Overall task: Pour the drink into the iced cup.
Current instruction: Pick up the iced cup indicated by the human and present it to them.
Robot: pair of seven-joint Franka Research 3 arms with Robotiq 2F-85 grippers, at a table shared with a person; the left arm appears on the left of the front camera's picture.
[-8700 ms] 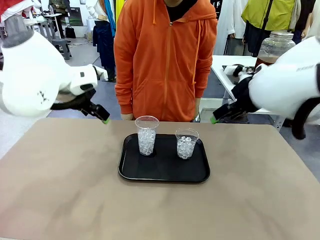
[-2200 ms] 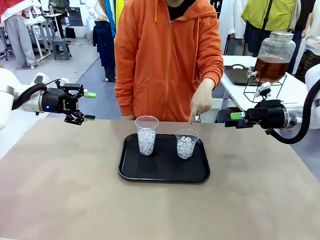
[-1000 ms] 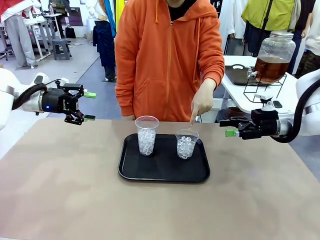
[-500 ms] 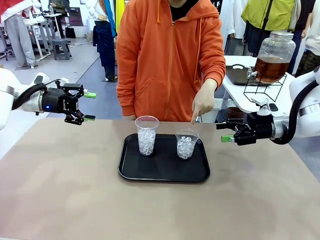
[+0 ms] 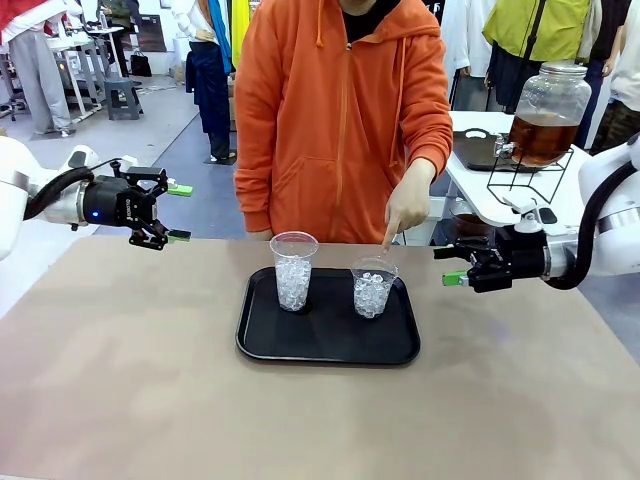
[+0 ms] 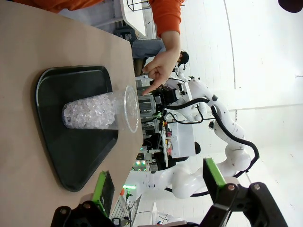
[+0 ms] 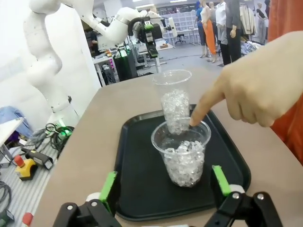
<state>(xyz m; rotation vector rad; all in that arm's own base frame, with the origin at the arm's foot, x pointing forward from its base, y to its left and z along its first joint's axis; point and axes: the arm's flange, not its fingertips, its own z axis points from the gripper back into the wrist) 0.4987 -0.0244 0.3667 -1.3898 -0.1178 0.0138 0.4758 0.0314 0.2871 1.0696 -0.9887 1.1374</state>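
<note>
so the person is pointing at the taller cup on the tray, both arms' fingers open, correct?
Wrong cup: the hand points at the shorter cup, fingertip at its rim in the right wrist view, not the taller cup. Both are on the tray; left fingers and right fingers are open.

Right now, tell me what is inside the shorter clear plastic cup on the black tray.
The shorter clear plastic cup holds clear ice pieces, piled over halfway up; no brown liquid among them. The ice covers the cup's bottom, so any meltwater cannot be seen.
</note>
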